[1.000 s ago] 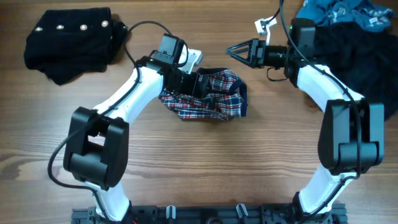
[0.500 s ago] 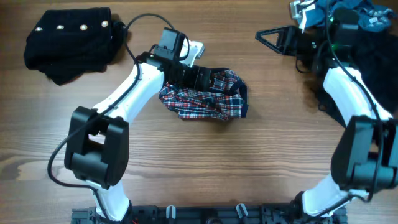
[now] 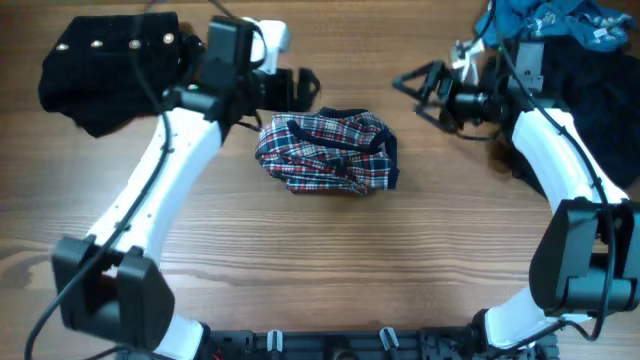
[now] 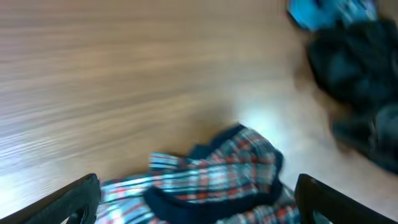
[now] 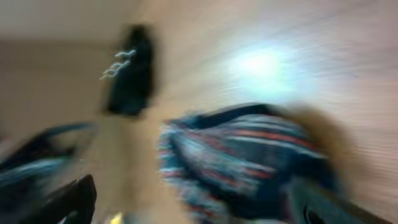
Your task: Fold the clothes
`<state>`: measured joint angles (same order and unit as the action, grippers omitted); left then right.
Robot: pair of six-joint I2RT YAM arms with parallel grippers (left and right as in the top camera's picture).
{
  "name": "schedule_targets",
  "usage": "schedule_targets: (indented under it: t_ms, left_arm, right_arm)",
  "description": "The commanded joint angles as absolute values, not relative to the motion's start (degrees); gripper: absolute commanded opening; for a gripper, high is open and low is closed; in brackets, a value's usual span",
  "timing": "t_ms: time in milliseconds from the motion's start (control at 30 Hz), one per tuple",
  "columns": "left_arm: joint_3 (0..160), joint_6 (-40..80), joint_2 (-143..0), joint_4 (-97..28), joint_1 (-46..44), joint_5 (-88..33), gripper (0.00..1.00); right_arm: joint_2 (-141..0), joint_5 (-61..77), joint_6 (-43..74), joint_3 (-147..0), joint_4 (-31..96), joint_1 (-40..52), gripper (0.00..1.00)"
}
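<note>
- Two arms reach over the worktop [image 3: 300, 260] in the view from above, and the plaid garment [image 3: 325, 152] lies between them in the middle. I think it lies there so both arms can get to it.
- The left gripper [image 3: 306, 88] hangs just past the plaid's far left corner. The right gripper [image 3: 410, 88] is off to the plaid's right and points back at it. Both are spread wide and hold nothing.
- The plaid is a bunched lump. Its long way runs from left to right, dipping a bit at the right end, where a navy edge shows.
- The black studded garment [image 3: 110, 70] sits in the far left corner. The blue garment [image 3: 545, 20] and a plain black garment [image 3: 600, 100] are heaped in the far right corner. My guess is that they are kept out of the way there while the plaid is worked on.
- From the left wrist, the left gripper [image 4: 198, 186] is wide with nothing in it. The plaid [image 4: 217, 177] lies low in the picture, between the two fingers [image 4: 68, 199] but under them. The black heap [image 4: 354, 81] and the blue one [image 4: 323, 12] are well apart from it, at the top right.
- From the right wrist, all is blurry. The right gripper [image 5: 193, 208] looks wide and holds nothing. The plaid [image 5: 249, 155] is ahead of it on the wood, long way across the picture. The black studded garment [image 5: 130, 74] is far behind.
</note>
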<state>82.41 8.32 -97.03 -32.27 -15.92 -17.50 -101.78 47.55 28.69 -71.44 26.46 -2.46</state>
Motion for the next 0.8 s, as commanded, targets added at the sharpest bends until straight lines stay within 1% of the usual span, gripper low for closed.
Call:
schedule_targets:
  t_ms: [0, 167, 267, 333, 433, 500, 600, 667, 767]
  left_arm:
    - [83.3, 14.0, -94.8, -32.3, -13.1, -8.6, 1.0]
    - [83.3, 14.0, -94.9, -34.2, -10.9, -3.3, 1.0]
    - [83.3, 14.2, -94.9, -35.5, -9.7, 1.3, 1.0]
    - [83.3, 16.8, -94.8, -35.7, -8.5, 4.1, 1.0]
    - [83.3, 22.9, -94.8, -35.7, -4.4, 4.4, 1.0]
    - [83.3, 25.0, -94.8, -36.3, -1.6, 2.5, 1.0]
    - [83.3, 24.9, -94.8, -37.2, 1.2, 0.1, 1.0]
    - [83.3, 24.9, -94.8, -38.6, 2.7, 0.0, 1.0]
    - [83.3, 24.2, -94.8, -39.8, 2.9, 0.1, 1.0]
  right_arm:
    - [-97.8, 24.3, 23.0, -71.6, 31.9, -0.3, 1.0]
    - [-92.9, 18.2, 22.8, -71.6, 38.0, 3.6, 1.0]
    - [-90.5, 18.0, 25.1, -71.6, 40.1, 7.6, 1.0]
    - [-89.7, 18.0, 27.6, -71.6, 40.6, 10.7, 1.0]
    - [-89.7, 18.5, 33.2, -71.6, 40.1, 15.8, 1.0]
    - [-89.8, 18.4, 37.6, -71.6, 39.0, 19.3, 1.0]
    - [-89.9, 16.3, 45.2, -71.6, 36.0, 23.8, 1.0]
    - [-91.0, 10.2, 51.0, -71.6, 32.8, 28.2, 1.0]
    - [-93.6, 9.1, 54.5, -71.6, 31.8, 30.8, 1.0]
